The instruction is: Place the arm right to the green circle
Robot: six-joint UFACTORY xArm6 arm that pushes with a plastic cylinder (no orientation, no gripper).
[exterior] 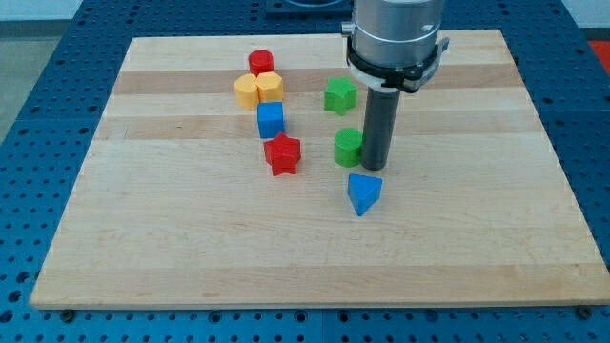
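Observation:
The green circle (348, 147) is a short green cylinder near the board's middle. My tip (372, 168) rests on the board just right of it, touching or nearly touching its right side. The dark rod rises from there to the grey arm housing (396, 38) at the view's top. The rod hides the cylinder's right edge.
A green star-like block (339, 95) sits above the circle. A blue triangle (363, 193) lies just below my tip. A red star (282, 153), blue cube (271, 121), two yellow blocks (258, 89) and a red cylinder (261, 63) stand to the left. The wooden board (477, 238) lies on a blue perforated table.

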